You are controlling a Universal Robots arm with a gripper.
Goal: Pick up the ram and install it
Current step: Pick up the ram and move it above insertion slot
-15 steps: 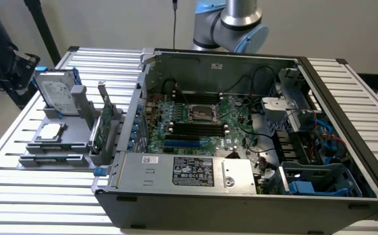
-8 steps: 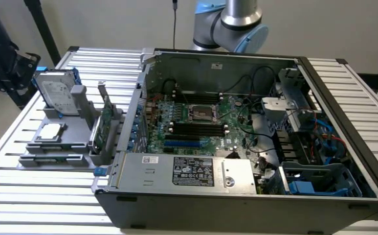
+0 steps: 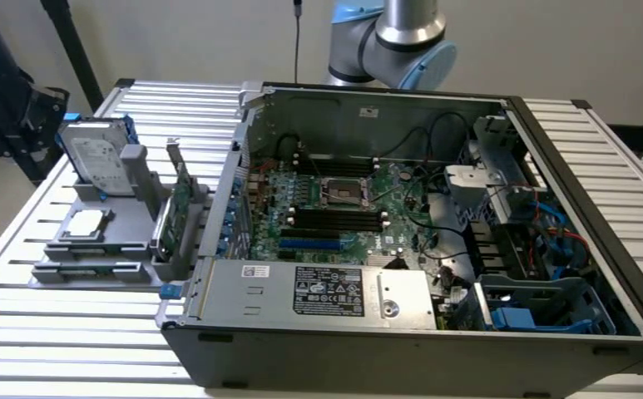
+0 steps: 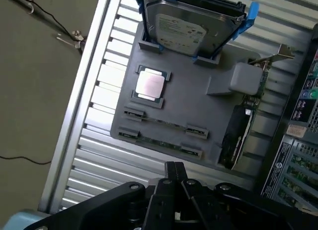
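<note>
Hovers with gripper [image 4: 175,171] pinched shut on nothing, above and just short of the ram [image 4: 159,142], seated on edge in the tray [image 4: 198,108] slot nearest the tips, long axis along the tray's near edge, CPU [image 4: 150,84] just beyond, likely reachable ahead and down.
</note>
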